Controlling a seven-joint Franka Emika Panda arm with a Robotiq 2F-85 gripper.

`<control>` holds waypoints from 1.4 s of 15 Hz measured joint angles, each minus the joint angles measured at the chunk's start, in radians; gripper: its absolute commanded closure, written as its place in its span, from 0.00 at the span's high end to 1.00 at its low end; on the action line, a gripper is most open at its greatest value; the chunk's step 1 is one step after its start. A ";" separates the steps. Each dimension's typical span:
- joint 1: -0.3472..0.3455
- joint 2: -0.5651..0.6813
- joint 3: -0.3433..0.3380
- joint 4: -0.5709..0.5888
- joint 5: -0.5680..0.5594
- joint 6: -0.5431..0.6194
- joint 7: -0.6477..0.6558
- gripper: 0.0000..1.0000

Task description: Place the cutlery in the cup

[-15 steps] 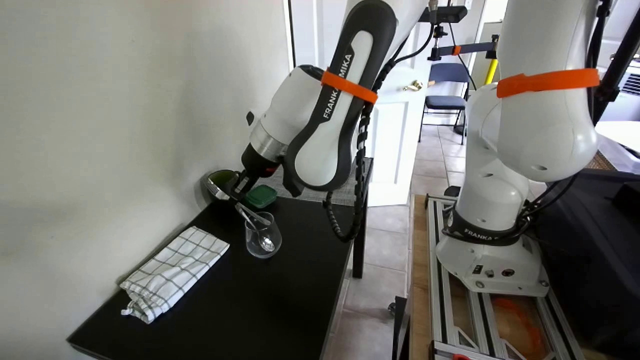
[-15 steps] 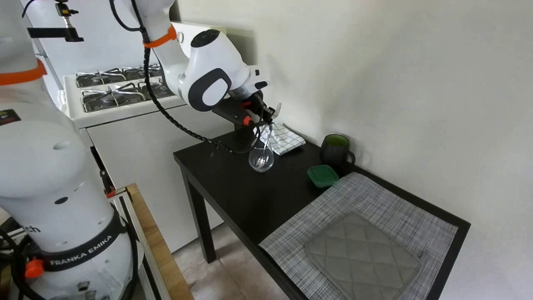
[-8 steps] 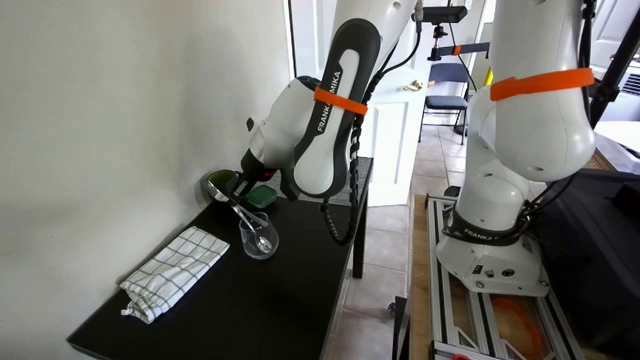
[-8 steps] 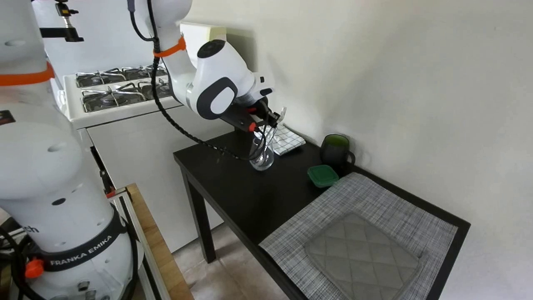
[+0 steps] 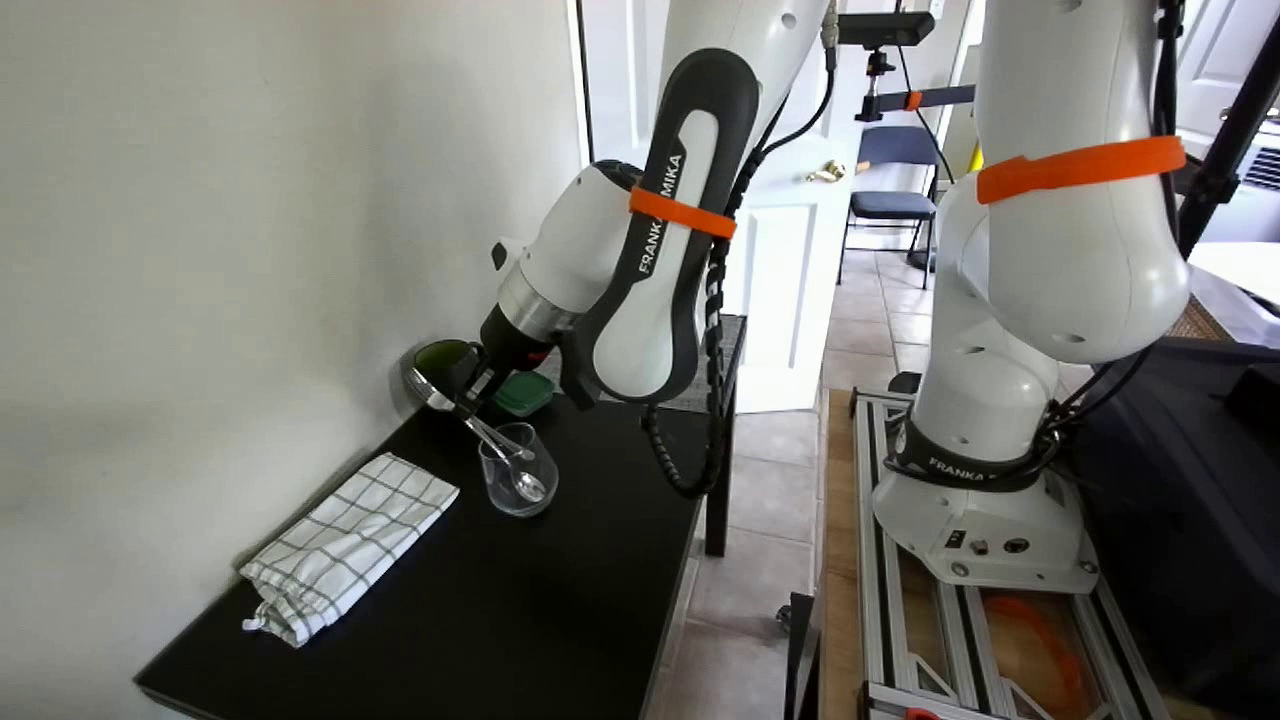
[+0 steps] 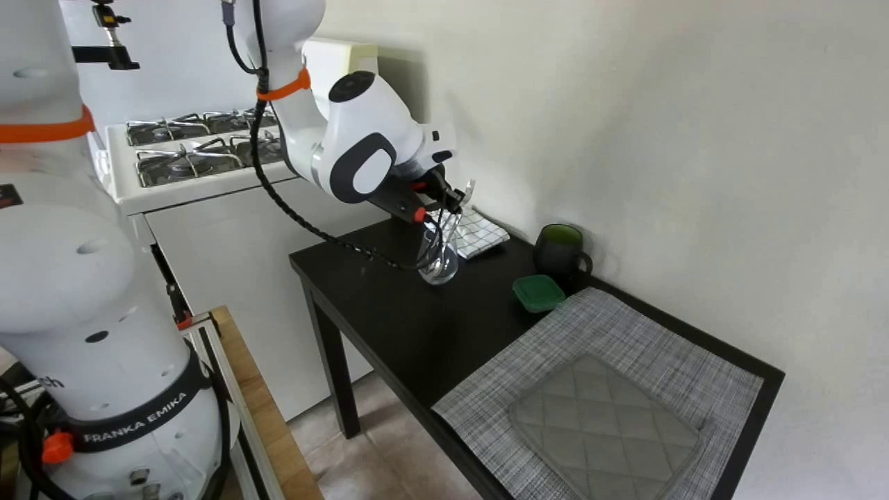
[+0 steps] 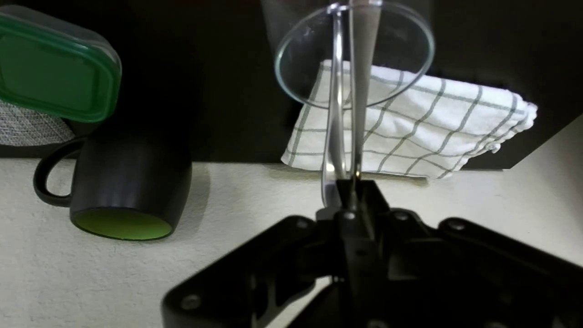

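The clear glass (image 5: 515, 488) stands on the black table; it also shows in an exterior view (image 6: 439, 271) and in the wrist view (image 7: 278, 64). One silver spoon (image 5: 529, 487) leans inside it, its bowl low and its handle (image 7: 335, 123) over the rim, reaching up beside my fingers. My gripper (image 7: 357, 191) is shut on a second silver utensil (image 7: 363, 59), tilted, its lower end within the glass mouth. The gripper is above the glass on the wall side in both exterior views (image 5: 464, 398) (image 6: 458, 200). The held utensil's lower tip is outside the wrist view.
A folded checked cloth (image 5: 350, 540) lies by the wall near the glass. A dark mug with green inside (image 6: 558, 253) and a green-lidded container (image 6: 539, 293) stand at the other side, with a grey placemat (image 6: 479, 410) beyond. The wall (image 7: 246, 200) is close behind the gripper.
My gripper has moved down slightly, and the held utensil's end is deeper in the glass. The glass has shifted a little, and the held utensil now lies closer along the spoon.
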 measured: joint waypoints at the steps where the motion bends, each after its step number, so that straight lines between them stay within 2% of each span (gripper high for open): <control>1: 0.000 -0.001 0.002 -0.003 -0.002 0.000 0.003 0.02; 11: -0.005 0.001 -0.004 -0.058 0.003 0.077 0.004 0.02; 18: 0.007 0.008 -0.001 -0.057 0.023 0.081 0.003 0.02; 19: 0.012 0.009 -0.001 -0.057 0.031 0.081 0.001 0.11; 20: 0.016 0.010 0.000 -0.057 0.039 0.081 -0.002 0.33; 21: 0.021 0.012 0.000 -0.057 0.047 0.081 -0.004 0.36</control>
